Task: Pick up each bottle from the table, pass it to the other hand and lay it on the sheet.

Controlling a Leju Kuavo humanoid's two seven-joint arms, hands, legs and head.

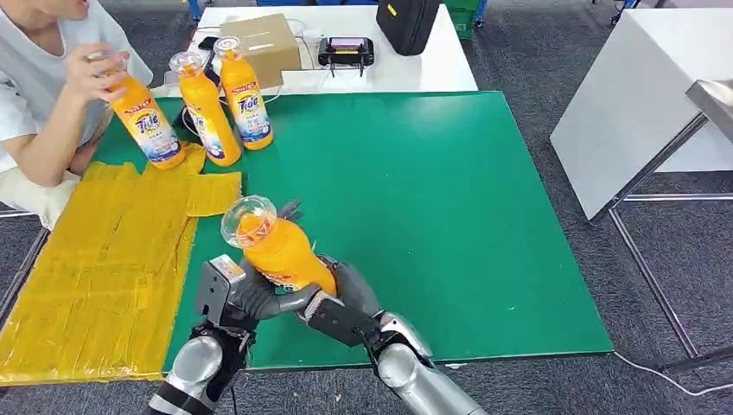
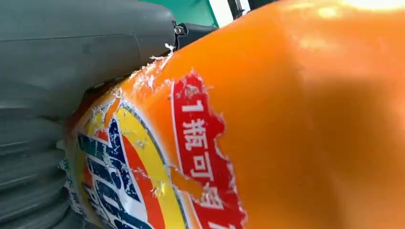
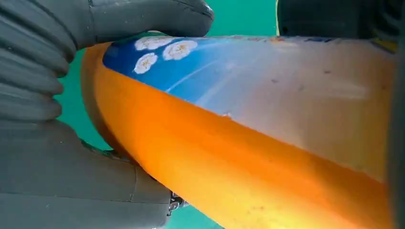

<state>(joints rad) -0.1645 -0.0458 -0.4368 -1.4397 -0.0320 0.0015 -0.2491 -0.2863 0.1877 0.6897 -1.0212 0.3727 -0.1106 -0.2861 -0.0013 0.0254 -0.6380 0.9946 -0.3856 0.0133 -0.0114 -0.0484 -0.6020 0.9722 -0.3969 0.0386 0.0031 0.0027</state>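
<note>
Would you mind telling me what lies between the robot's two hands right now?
In the head view, the orange bottle sits between the left hand and the right hand, tilted with its clear cap up, both hands gripping its lower body over the green mat.

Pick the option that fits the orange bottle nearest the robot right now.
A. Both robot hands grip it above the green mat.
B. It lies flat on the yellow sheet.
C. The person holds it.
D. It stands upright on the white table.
A: the head view shows the orange bottle tilted between the left hand and the right hand, over the green mat.
</note>
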